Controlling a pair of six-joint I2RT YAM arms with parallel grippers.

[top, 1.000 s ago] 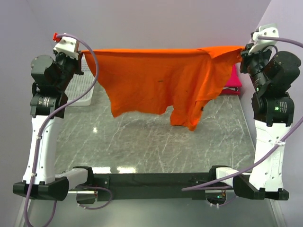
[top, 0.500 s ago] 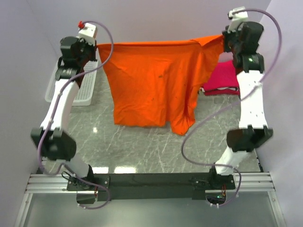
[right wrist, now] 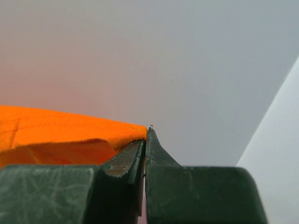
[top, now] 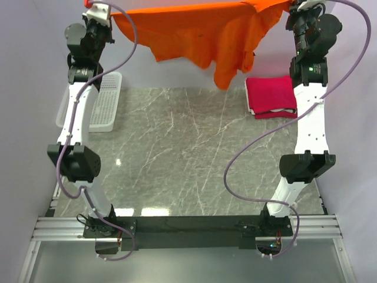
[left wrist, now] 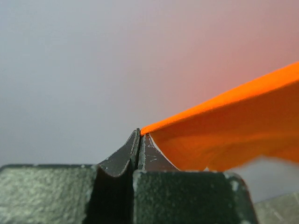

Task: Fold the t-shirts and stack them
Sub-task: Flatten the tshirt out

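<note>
An orange t-shirt [top: 200, 32] hangs stretched between both arms, high over the table's far edge, its lower hem dangling free. My left gripper [top: 112, 15] is shut on its left corner, and the cloth [left wrist: 224, 135] runs off to the right from the pinched fingertips [left wrist: 140, 133]. My right gripper [top: 290, 7] is shut on the right corner, with the orange hem [right wrist: 70, 130] pinched at the jaw tips [right wrist: 145, 133]. A folded crimson-pink t-shirt [top: 271, 96] with a white layer beneath lies flat at the table's right side, below the right arm.
A white mesh basket [top: 97, 109] stands at the left edge of the grey marble table [top: 194, 153], partly behind the left arm. Pale walls close in at the back and on both sides. A black rail [top: 188, 224] with the arm bases runs along the near edge.
Both arms have stretched up and toward the back wall, carrying the orange t-shirt higher and farther away. Its hem has moved up and back, uncovering the folded crimson-pink shirt.
</note>
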